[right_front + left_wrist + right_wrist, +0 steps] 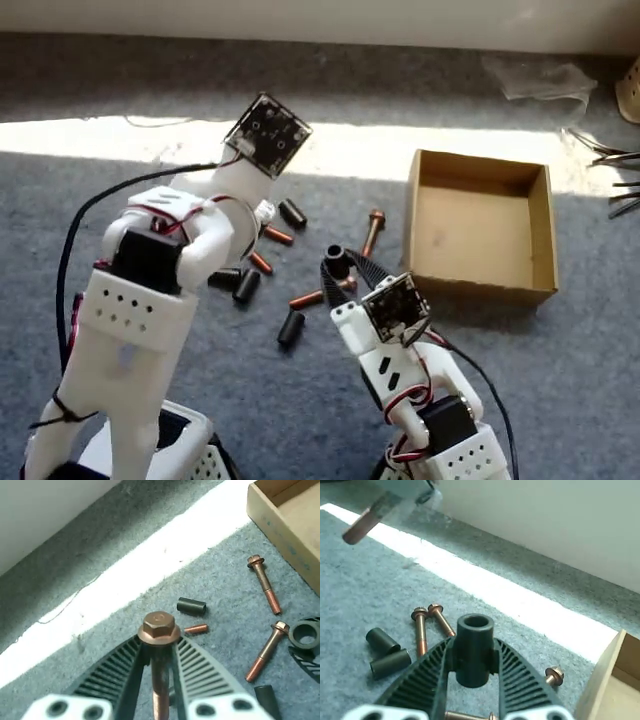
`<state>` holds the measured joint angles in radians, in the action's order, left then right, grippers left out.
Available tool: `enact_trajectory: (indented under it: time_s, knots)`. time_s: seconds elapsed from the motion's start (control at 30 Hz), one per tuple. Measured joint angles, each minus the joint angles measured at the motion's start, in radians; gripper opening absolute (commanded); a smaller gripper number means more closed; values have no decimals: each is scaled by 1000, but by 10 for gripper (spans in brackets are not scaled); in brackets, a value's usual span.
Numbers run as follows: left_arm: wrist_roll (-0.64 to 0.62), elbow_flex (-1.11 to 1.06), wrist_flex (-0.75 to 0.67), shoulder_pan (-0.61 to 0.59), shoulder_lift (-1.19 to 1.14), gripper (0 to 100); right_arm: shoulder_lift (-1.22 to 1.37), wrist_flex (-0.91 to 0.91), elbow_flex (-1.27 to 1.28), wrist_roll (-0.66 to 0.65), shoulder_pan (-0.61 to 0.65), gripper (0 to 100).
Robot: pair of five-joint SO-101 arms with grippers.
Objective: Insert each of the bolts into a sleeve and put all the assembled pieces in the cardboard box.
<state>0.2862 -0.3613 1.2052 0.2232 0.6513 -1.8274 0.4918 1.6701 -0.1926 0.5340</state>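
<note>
My left gripper (159, 641) is shut on a copper bolt (159, 627), whose hex head sits at the fingertips, above the carpet. The end of that bolt (359, 529) hangs in the air in the right wrist view. My right gripper (337, 266) (475, 656) is shut on an upright black sleeve (335, 260) (475, 647) with its bore facing up, just left of the cardboard box (480, 225). Loose bolts (373, 232) (307, 298) and sleeves (292, 212) (291, 328) lie on the carpet between the arms.
The box (285, 522) (612, 680) is open and stands to the right. More bolts (265, 582) (267, 650) (420, 630) and sleeves (191, 606) (390, 662) lie scattered. A bright strip of sunlight (100, 135) crosses the grey carpet. Cables (615, 185) lie at the far right.
</note>
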Motion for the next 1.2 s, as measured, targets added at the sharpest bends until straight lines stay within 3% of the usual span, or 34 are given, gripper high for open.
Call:
enact_trajectory:
  time_s: [0.27, 0.43, 0.6, 0.77, 0.9, 1.07, 1.2]
  knots:
    - [-173, -95, -77, -5, 158, 10, 0, -87, 0, 20, 77, 4]
    - [-207, -210, -192, -5, 222, 10, 0, -89, 0, 20, 149, 4]
    - [-302, -334, -319, -5, 325, 10, 0, -63, 0, 40, 149, 4]
    - [-371, -443, -428, -6, 442, 10, 0, -61, 0, 164, 149, 4]
    - [-396, -517, -493, -5, 519, 10, 0, -61, 0, 172, 137, 4]
    - [-572, -617, -577, -5, 615, 13, 0, -61, 0, 172, 132, 4]
    - [-628, -694, -657, -6, 687, 13, 0, -61, 0, 172, 132, 4]
